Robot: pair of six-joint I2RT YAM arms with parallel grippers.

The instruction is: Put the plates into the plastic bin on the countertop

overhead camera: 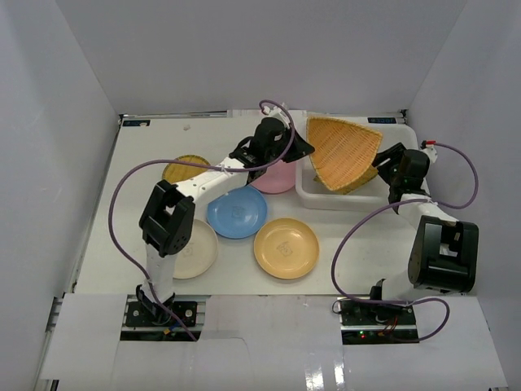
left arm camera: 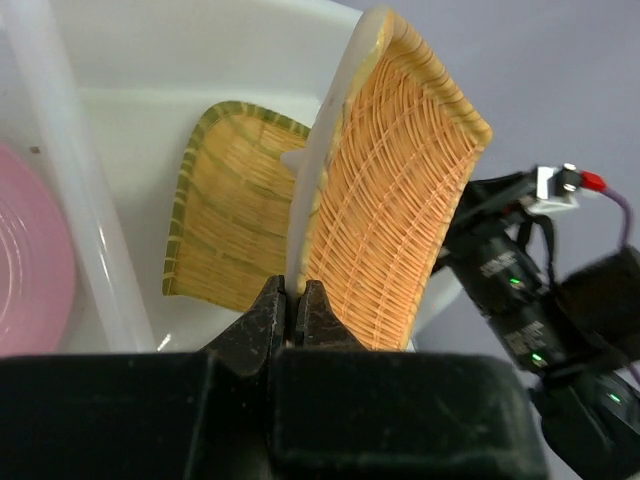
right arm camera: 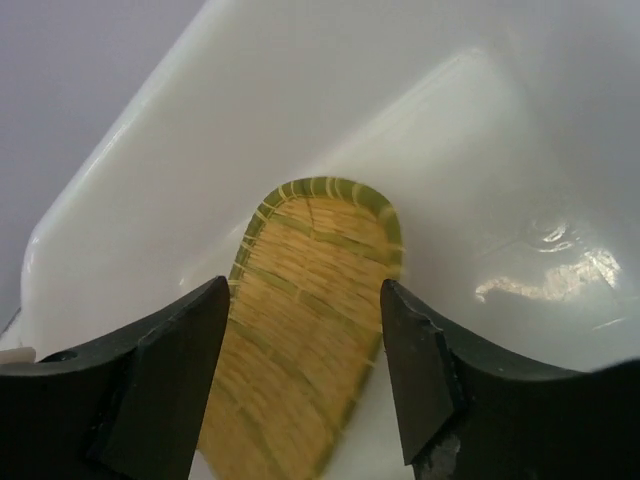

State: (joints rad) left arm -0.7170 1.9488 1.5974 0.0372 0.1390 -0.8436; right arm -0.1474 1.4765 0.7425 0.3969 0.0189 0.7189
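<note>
My left gripper (overhead camera: 303,148) (left arm camera: 296,300) is shut on the rim of a squarish woven plate (overhead camera: 342,148) (left arm camera: 400,210) and holds it tilted over the white plastic bin (overhead camera: 313,194) (left arm camera: 110,110). A second woven plate with a green rim (overhead camera: 365,179) (left arm camera: 235,205) (right arm camera: 305,330) lies in the bin under it. My right gripper (overhead camera: 391,167) (right arm camera: 305,350) is open just above that green-rimmed plate. On the countertop (overhead camera: 146,163) lie a pink plate (overhead camera: 275,177) (left arm camera: 25,250), a blue plate (overhead camera: 236,212), an orange-yellow plate (overhead camera: 286,248), a cream plate (overhead camera: 195,251) and a round woven plate (overhead camera: 186,169).
Pale grey walls (overhead camera: 57,122) enclose the countertop on three sides. The left arm (overhead camera: 203,183) stretches over the plates on the left. The right arm's base (overhead camera: 354,312) stands at the near right, well in front of the bin. Purple cables loop over both arms.
</note>
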